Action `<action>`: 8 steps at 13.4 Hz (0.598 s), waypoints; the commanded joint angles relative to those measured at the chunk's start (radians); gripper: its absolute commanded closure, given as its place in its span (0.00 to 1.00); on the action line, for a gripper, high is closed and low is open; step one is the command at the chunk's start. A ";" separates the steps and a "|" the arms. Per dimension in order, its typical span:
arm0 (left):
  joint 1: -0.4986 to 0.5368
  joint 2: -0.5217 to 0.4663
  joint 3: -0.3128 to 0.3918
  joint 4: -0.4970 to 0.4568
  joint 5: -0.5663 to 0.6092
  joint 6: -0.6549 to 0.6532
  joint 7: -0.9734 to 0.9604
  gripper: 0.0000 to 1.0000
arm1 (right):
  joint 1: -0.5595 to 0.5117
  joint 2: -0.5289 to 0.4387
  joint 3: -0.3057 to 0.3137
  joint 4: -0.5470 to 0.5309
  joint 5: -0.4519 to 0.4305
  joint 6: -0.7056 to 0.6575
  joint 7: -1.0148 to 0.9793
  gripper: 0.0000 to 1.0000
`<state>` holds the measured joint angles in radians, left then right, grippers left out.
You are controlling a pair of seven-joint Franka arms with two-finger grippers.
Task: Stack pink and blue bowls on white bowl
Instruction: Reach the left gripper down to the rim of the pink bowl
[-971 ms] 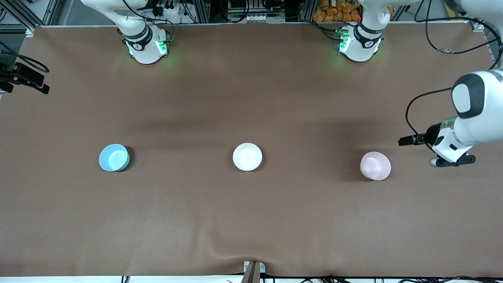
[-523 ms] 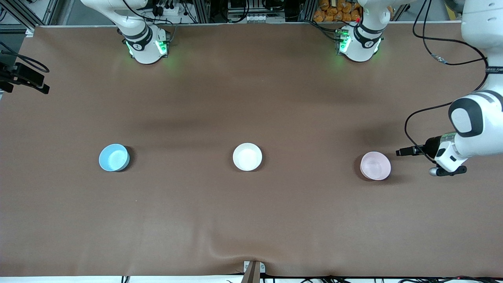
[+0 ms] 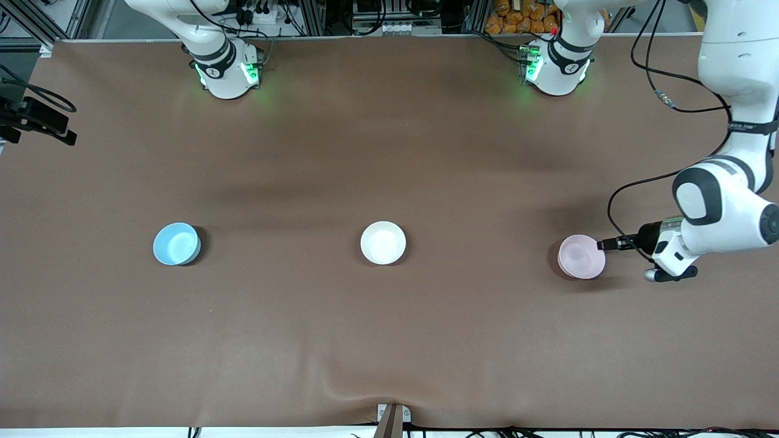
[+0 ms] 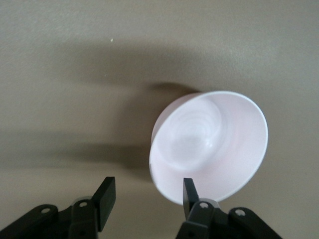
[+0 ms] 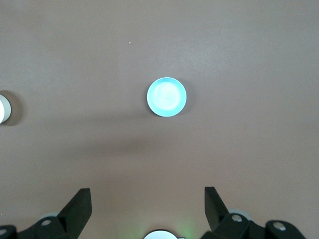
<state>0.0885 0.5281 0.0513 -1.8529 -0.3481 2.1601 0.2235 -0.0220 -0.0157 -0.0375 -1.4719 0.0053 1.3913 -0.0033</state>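
The brown tabletop (image 3: 389,340) carries 3 bowls in 1 row, well apart from each other, with wide bare cloth on every side of them. The blue bowl (image 3: 176,244) stands toward the right arm's end, the white bowl (image 3: 383,243) is in the middle, and the pink bowl (image 3: 581,257) stands toward the left arm's end. Each one is upright and has nothing inside. Between the bowls there is free room for moving, and the strip nearer to the front camera is bare also, with a small wrinkle in the cloth at its edge.

The left hand (image 3: 608,244) is low at the pink bowl's rim, on the side toward the left arm's end of the tabletop. In the left wrist view its fingers (image 4: 189,195) are apart: 1 finger is at the inside of the rim of the pink bowl (image 4: 209,144), the other is outside the wall, and a gap is visible, so the hand is not closed on the bowl.

The right arm waits high. Its hand (image 5: 148,201) is wide open and holds nothing, and it hangs over the tabletop with the blue bowl (image 5: 166,96) below it.
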 commanded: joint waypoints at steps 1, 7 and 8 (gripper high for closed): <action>-0.004 0.029 0.001 0.023 -0.023 0.024 0.039 0.44 | 0.008 0.010 -0.004 0.021 -0.002 -0.012 0.014 0.00; -0.009 0.064 -0.024 0.035 -0.037 0.053 0.039 1.00 | 0.008 0.011 -0.004 0.021 -0.002 -0.012 0.014 0.00; -0.010 0.062 -0.027 0.035 -0.037 0.053 0.034 1.00 | 0.008 0.011 -0.004 0.021 -0.002 -0.012 0.014 0.00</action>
<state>0.0857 0.5815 0.0319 -1.8328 -0.3571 2.2056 0.2404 -0.0220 -0.0156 -0.0375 -1.4719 0.0053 1.3913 -0.0033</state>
